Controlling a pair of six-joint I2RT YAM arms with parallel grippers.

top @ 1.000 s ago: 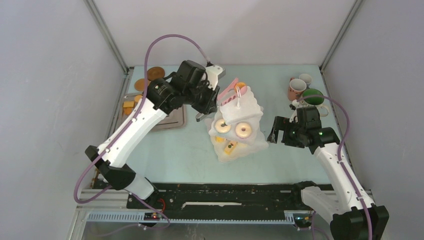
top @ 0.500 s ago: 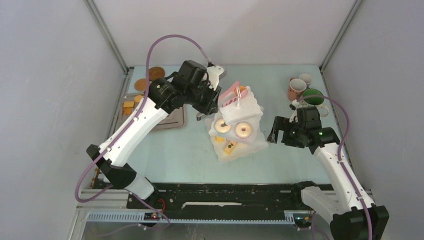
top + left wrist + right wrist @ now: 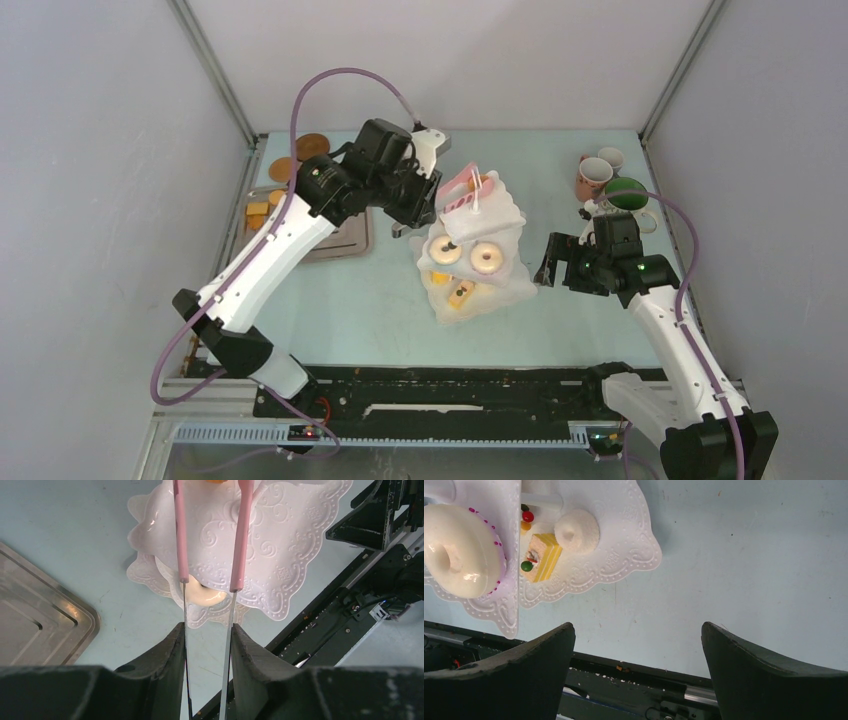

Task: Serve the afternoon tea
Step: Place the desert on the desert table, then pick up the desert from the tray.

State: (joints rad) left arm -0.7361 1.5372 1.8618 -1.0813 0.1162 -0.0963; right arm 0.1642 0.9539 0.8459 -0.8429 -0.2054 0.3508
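Note:
The white three-tier stand [image 3: 505,283] stands mid-table, with two donuts [image 3: 486,258] on its middle tier and a yellow cake [image 3: 461,293] lower down. My left gripper [image 3: 430,203] is shut on the pink tongs [image 3: 458,192], which reach over the top tier [image 3: 280,540]. In the left wrist view the tongs [image 3: 241,535] stand spread inside the left gripper [image 3: 207,630]. An orange biscuit [image 3: 485,183] lies on the top tier between their ends. My right gripper [image 3: 548,265] hangs open and empty beside the stand's right edge. The three mugs [image 3: 592,178] cluster at the back right. Brown coasters [image 3: 312,146] lie at the back left.
A grey metal tray [image 3: 345,243] lies under my left arm, with orange and yellow pieces [image 3: 258,212] on it at its left end. In the right wrist view the open gripper [image 3: 638,635] is near the bottom tier [image 3: 624,545], and the black base rail [image 3: 634,680] is close below.
My left jaws have widened a little, the tongs' arms have spread, and the orange biscuit rests on the top tier. The right arm has not moved.

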